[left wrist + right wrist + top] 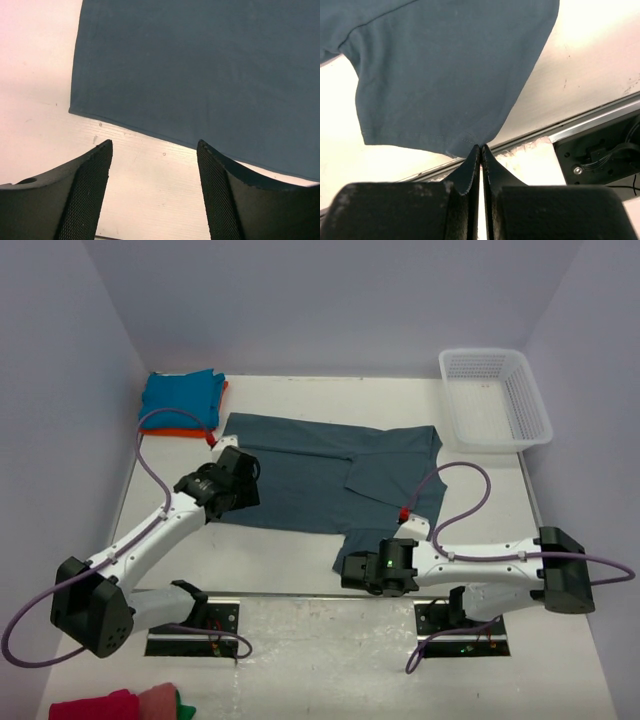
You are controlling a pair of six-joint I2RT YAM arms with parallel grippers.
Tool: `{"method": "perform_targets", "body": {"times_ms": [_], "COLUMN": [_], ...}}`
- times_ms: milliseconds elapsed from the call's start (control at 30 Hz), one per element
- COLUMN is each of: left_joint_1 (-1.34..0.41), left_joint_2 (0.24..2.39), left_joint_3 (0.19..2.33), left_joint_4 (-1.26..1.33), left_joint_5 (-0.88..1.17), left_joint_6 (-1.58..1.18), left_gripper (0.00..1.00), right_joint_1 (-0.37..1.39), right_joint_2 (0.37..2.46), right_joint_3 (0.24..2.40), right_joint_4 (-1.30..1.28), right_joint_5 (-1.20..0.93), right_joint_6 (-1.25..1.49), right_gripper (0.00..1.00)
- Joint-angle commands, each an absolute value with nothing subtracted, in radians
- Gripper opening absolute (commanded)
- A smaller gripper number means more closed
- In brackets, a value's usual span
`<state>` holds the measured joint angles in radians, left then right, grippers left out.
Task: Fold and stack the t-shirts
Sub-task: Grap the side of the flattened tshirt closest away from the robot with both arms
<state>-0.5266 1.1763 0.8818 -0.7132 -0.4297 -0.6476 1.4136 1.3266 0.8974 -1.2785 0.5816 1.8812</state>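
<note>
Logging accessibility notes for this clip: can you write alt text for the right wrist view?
The right pincer is shut on the hem corner of a slate-blue t-shirt sleeve at the front edge of the white table. A black base plate with cables shows at lower right.

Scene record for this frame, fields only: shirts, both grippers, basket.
slate-blue t-shirt: spread on the table, partly folded over, one sleeve at the near edge
turquoise t-shirt: folded, on top of the orange t-shirt, far left corner
left gripper: open, over the slate-blue t-shirt's hem, holding nothing
right gripper: shut, apparently pinching the near sleeve's hem
basket: white mesh, far right corner, apart from the shirts
</note>
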Motion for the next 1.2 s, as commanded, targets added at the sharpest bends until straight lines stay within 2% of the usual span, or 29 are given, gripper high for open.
{"method": "perform_targets", "body": {"times_ms": [0, 233, 267, 500, 633, 1167], "left_joint_1": [-0.470, -0.370, -0.314, -0.100, -0.017, 0.069], "left_joint_2": [1.206, 1.259, 1.262, 1.285, 1.318, 1.434], "left_joint_3": [0.862, 0.845, 0.824, 0.758, 0.745, 0.778], "left_joint_4": [-0.726, -0.765, -0.756, -0.724, -0.700, -0.598], "left_joint_5": [-0.355, -0.315, -0.292, -0.192, -0.160, -0.135], "left_joint_6": [-0.677, -0.739, -0.739, -0.739, -0.710, -0.680], "left_gripper": [0.70, 0.67, 0.63, 0.50, 0.49, 0.49], "right_joint_1": [1.416, 1.414, 1.416, 1.414, 1.414, 1.413], "right_joint_2": [1.267, 1.203, 1.198, 1.135, 1.101, 1.091], "right_joint_3": [0.898, 0.859, 0.853, 0.812, 0.787, 0.785], "right_joint_4": [-1.339, -1.304, -1.298, -1.279, -1.279, -1.318], "right_joint_5": [0.676, 0.678, 0.678, 0.672, 0.670, 0.663], "right_joint_6": [1.865, 1.850, 1.848, 1.841, 1.850, 1.859], "right_gripper": [0.00, 0.00, 0.00, 0.00, 0.00, 0.00]}}
